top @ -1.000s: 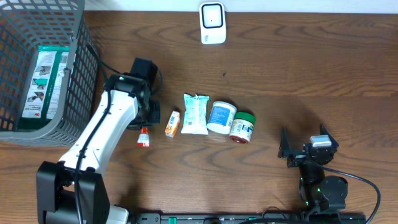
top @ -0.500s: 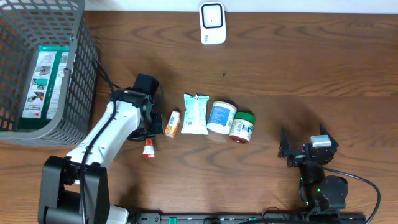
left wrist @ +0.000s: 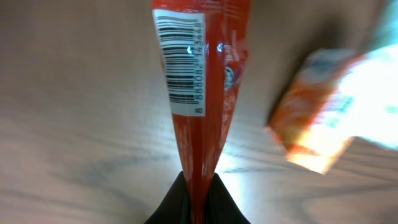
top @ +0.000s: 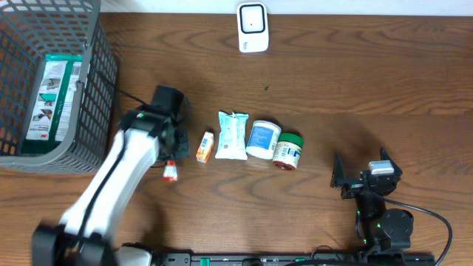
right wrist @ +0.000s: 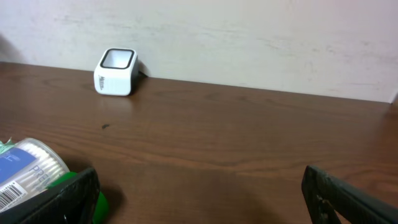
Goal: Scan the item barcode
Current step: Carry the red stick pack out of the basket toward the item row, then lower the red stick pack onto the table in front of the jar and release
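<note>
Grasp step: the red sachet (left wrist: 200, 112) is pinched by the left tool (left wrist: 198, 186); the right tool (right wrist: 199, 196) is spread. Next, it must be carried right, toward the other items, and released.

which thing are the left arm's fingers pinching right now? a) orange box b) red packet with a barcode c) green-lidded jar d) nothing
b: in the left wrist view the left fingers are shut on the end of the red packet, barcode showing.
</note>
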{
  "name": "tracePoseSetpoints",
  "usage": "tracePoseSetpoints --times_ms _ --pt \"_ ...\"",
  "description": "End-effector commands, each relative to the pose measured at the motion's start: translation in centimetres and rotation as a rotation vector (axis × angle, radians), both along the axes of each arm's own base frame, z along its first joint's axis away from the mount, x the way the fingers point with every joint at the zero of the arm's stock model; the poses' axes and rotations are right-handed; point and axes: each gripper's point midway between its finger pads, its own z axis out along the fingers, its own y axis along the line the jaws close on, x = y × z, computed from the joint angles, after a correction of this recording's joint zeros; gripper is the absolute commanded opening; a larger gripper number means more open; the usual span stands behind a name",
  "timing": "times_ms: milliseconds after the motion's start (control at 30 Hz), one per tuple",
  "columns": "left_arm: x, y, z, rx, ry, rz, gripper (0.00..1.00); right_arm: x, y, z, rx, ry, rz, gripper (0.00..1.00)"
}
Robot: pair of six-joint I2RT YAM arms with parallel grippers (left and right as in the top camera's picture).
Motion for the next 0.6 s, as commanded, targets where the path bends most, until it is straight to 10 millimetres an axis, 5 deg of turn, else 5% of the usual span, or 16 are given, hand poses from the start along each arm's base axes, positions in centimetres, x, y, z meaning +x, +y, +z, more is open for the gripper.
tracePoseSetpoints --times_ms 0,200,567 --pt "1.0 -0.9 5.5 -0.006 -0.193 -0.16 0.07 0.0 0.2 -0.1 -0.009 0.002 0.008 0.99" --pt "-3.2 -6.3 7.1 -0.135 -0.187 -0.524 0.07 0.0 0.2 -0.1 -0.009 0.002 0.008 0.99" --pt "-8.1 -14.0 1.4 -0.077 -0.036 -1.092 0.07 0.0 0.2 -0.1 -0.009 0.002 0.008 0.99"
